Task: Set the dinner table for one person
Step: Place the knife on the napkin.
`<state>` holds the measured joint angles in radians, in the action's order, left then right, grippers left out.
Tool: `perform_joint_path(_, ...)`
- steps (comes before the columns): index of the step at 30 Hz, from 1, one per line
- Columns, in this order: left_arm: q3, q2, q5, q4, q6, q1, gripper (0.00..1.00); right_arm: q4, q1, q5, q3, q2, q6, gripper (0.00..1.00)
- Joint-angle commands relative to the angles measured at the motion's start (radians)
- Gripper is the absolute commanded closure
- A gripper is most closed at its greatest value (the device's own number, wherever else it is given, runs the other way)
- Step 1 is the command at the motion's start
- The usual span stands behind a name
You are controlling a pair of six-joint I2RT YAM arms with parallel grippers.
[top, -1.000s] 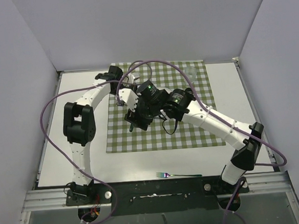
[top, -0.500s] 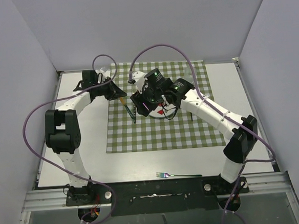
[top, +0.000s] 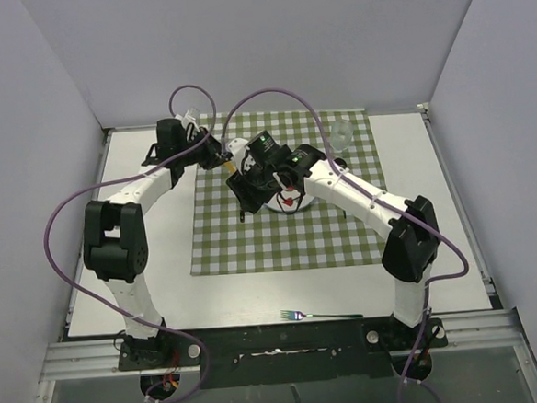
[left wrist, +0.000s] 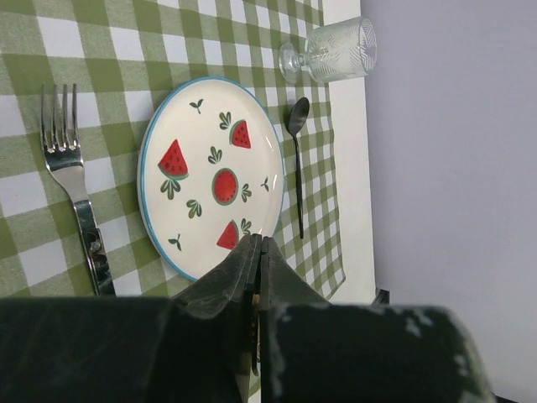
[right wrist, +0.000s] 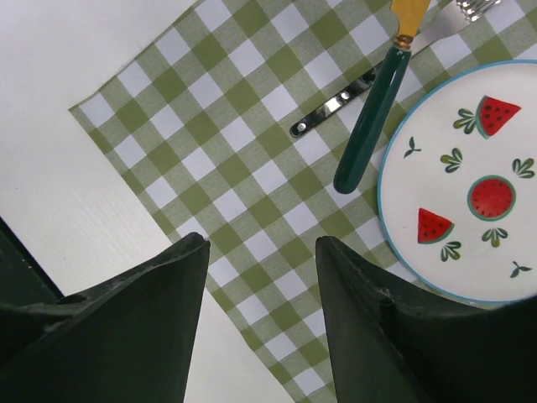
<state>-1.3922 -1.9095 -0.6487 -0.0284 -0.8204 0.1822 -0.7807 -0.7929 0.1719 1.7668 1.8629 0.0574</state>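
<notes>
Left fingers [left wrist: 239, 273] are clenched on the knife's thin golden blade. Right fingers [right wrist: 143, 311] are released, spread wide over the cloth [right wrist: 252, 159] with nothing held.

The worktop [top: 422, 154] fills the view under both arms, with the cloth on its far middle. On the cloth are a plate [left wrist: 211, 126], a fork [left wrist: 71, 176] to one side of it, a spoon [left wrist: 297, 168] to the other, and a glass [left wrist: 331, 52] at the far corner. The knife [right wrist: 369, 134] is held askew in the air by the left fingers and seems to cross the fork handle.

The step in hand is probably placing the knife. It is still held above the cloth, not set down. The next move likely calls for the right fingers to close on the handle and lay it straight, without nudging the fork or plate. A spare fork [top: 321, 316] sits alone at the near edge, well apart.

The right arm stretches diagonally across the plate, wrist pointing down at the cloth's left part. The left arm bends at the elbow, its wrist at the cloth's far-left corner, looking sideways over the plate.
</notes>
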Motion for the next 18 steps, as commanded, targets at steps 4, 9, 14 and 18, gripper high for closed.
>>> perform_joint_path(4,-0.025,0.120,0.009,-0.083,-0.019,0.012,1.00,0.071,-0.008,-0.143,0.077,0.037,-0.079,0.47)
perform_joint_path(9,-0.014,0.142,-0.016,-0.088,-0.035,0.018,1.00,0.105,-0.009,-0.166,0.064,0.050,-0.098,0.48)
perform_joint_path(14,-0.022,0.160,-0.035,-0.081,-0.050,0.024,1.00,0.110,-0.008,-0.165,0.079,0.069,-0.099,0.51)
perform_joint_path(18,-0.015,0.168,-0.044,-0.082,-0.058,0.028,1.00,0.124,-0.006,-0.164,0.083,0.075,-0.108,0.53)
